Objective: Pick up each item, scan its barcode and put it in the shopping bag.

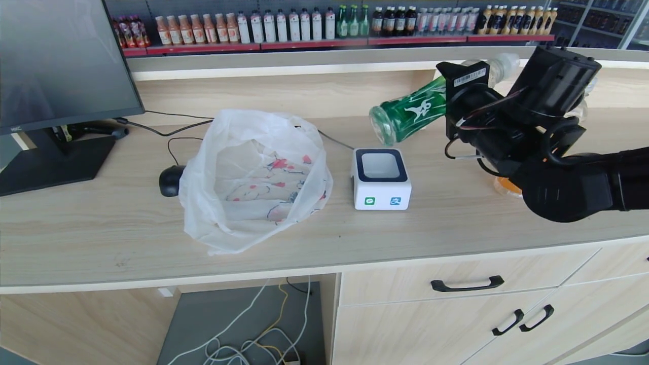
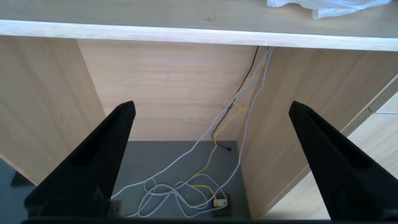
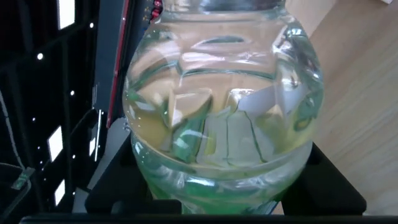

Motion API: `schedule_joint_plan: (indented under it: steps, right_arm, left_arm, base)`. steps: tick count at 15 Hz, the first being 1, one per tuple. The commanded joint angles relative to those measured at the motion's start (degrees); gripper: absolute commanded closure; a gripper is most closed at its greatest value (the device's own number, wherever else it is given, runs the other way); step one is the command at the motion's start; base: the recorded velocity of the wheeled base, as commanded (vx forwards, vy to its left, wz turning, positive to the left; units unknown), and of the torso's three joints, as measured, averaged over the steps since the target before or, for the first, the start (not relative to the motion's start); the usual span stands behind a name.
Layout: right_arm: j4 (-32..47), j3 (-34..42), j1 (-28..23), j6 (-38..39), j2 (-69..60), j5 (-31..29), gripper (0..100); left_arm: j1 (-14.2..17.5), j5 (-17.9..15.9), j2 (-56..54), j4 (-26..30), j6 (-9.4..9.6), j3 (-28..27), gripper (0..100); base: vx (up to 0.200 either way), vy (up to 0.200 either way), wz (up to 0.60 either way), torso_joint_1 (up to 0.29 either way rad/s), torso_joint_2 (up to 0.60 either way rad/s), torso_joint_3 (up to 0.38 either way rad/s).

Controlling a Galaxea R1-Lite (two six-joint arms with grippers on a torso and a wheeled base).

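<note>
Upper right, the right gripper point(image 1: 464, 101) pinches a glossy, green-labelled clear plastic bottle point(image 1: 410, 112) (tilted) near the boxy white scanner point(image 1: 381, 178).

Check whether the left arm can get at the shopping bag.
Probably not directly: the left end effector hangs open just off the countertop's front edge, at about its height, with the shopping bag further in on the counter; it would need moving forward first.

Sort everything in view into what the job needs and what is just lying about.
Job: green bottle held in the right gripper; barcode scanner; shopping bag.

Lying about: monitor; mouse; cable; shelf bottles.
</note>
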Motion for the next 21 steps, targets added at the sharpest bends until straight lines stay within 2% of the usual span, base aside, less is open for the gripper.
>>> schedule_joint_plan:
  steps: [1,6,11,14,15,17,21]
  right_arm:
    - [0.1,0.7,0.3,-4.3,-3.9,-0.3,100]
    - [-0.4,9.2,6.9,-23.8,-12.5,-1.1,100]
    - [-11.7,12.7,8.0,-47.1,-12.7,-0.9,100]
    - [-19.4,15.0,8.2,-53.8,-12.0,1.3,100]
    - [-23.4,17.8,7.9,-58.4,-11.7,6.1,100]
    - [-25.2,20.1,7.4,-64.5,-11.5,15.7,100]
    - [-27.0,20.2,4.4,-65.9,-9.4,15.7,100]
  left_arm:
    - [0.0,0.0,0.0,0.0,-0.02,0.0,0]
    - [0.0,0.0,0.0,0.0,-0.02,0.0,0]
    - [0.0,0.0,0.0,-0.1,0.07,0.0,0]
    - [0.0,0.0,0.0,0.0,0.07,0.0,0]
    - [-0.1,0.0,0.0,0.0,0.07,0.0,0]
    - [0.0,0.0,0.0,0.0,-0.11,0.0,0]
    - [-0.1,0.0,0.0,0.0,0.16,0.0,0]
  base:
    - [0.0,0.0,0.0,0.0,0.0,0.0]
    - [0.0,0.0,0.0,0.0,0.0,0.0]
    - [0.0,0.0,0.0,0.0,0.0,0.0]
    - [0.0,0.0,0.0,0.0,0.0,0.0]
    - [0.0,0.0,0.0,0.0,0.0,0.0]
    - [0.0,0.0,0.0,0.0,0.0,0.0]
    - [0.0,0.0,0.0,0.0,0.0,0.0]
